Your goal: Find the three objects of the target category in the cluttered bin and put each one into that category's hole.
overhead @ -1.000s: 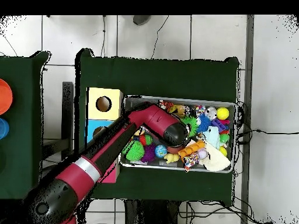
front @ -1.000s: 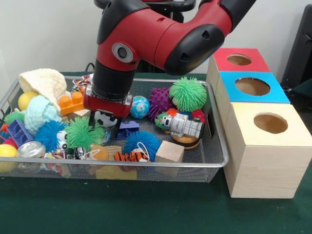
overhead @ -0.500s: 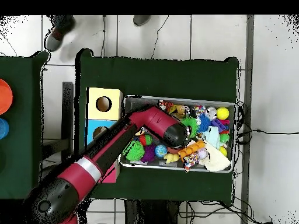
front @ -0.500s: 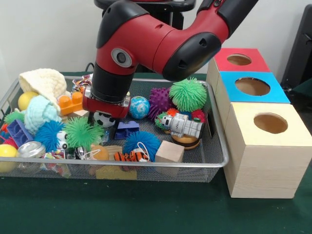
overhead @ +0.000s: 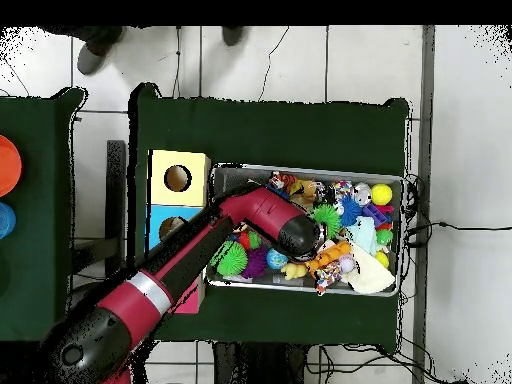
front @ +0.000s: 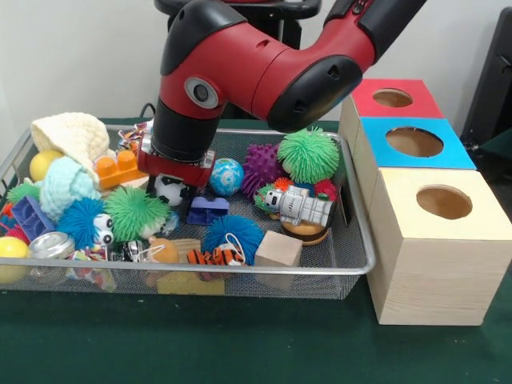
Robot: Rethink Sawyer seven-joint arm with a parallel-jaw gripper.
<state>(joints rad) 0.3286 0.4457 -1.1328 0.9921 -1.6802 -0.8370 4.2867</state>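
Gripper [front: 174, 178] low in the wire bin [front: 240, 270], near the far edge and in the half away from the boxes. Directly beneath it, touching or nearly so, a small black-and-white ball [front: 169, 190]. Open or closed around that ball: cannot tell; no help from the overhead view, arm covering the spot.

Target category not evident from the scene; judged from the gripper's place, probably the ball.

Risks from here:
- Round, smooth ball, easy to squirt sideways out of an off-centre grip and roll under the green spiky ball [front: 134, 213] or the purple block [front: 208, 212] just beside it.
- Tight crowding: orange brick [front: 117, 170] and globe ball [front: 226, 176] near either side, likely to be nudged or dragged up on a lift.
- Spiky rubber strands prone to snagging and riding along.
- Long carry over the bin's end wall to the red box [front: 364, 102], blue box [front: 376, 152] or wooden box [front: 436, 272]; weak hold likely to mean a drop onto the desk [front: 240, 344].
- Wrong hole possible, colours giving no clue to category.
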